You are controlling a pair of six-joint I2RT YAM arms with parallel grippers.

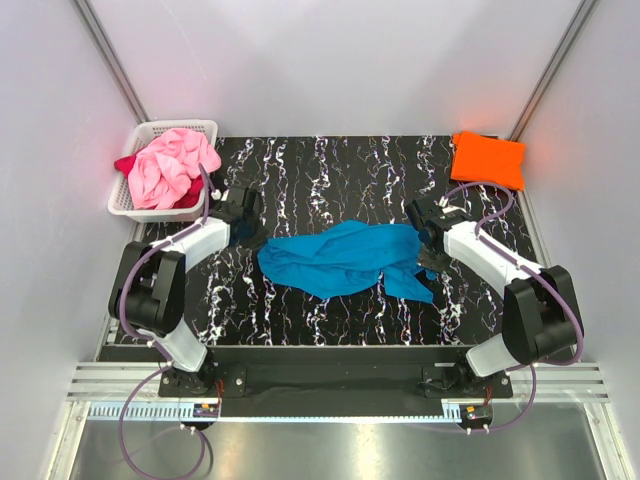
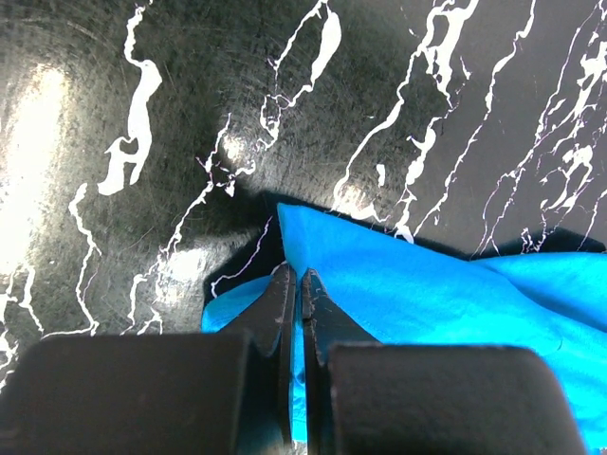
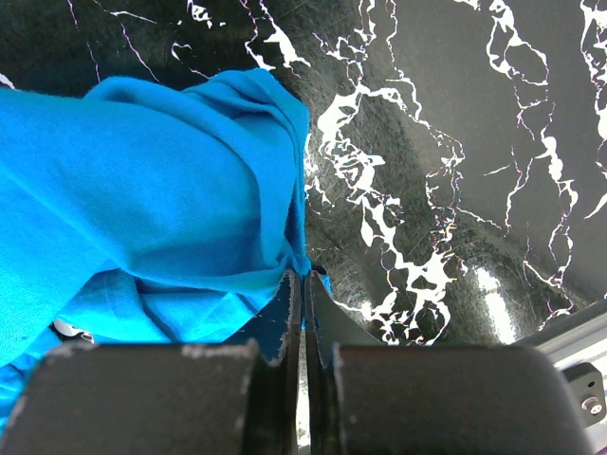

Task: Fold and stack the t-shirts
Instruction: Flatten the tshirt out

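1. Nearest the arm bases, a turquoise blue cloth t-shirt lies crumpled across the middle of the black white-veined marble-patterned table top. It is stretched roughly left to right between the two arms.
2. The left gripper sits at the shirt's left edge. In the left wrist view its two black fingers are pressed together with almost no gap. Blue cloth shows on both sides of them and in the slit between, so they pinch the shirt's edge.
3. The right gripper is at the shirt's right end. In the right wrist view its fingers are likewise closed tight. The bunched blue fabric runs into the tips, and a sliver of it peeks out on the far side, so the cloth is gripped there too.
4. Farther back, at the far left corner, stands a white plastic lattice basket. A light pink cloth t-shirt is heaped in it, and a dark red cloth t-shirt shows beneath.
5. At the far right corner a bright orange cloth t-shirt lies folded into a flat rectangle on the table, well apart from the rest.
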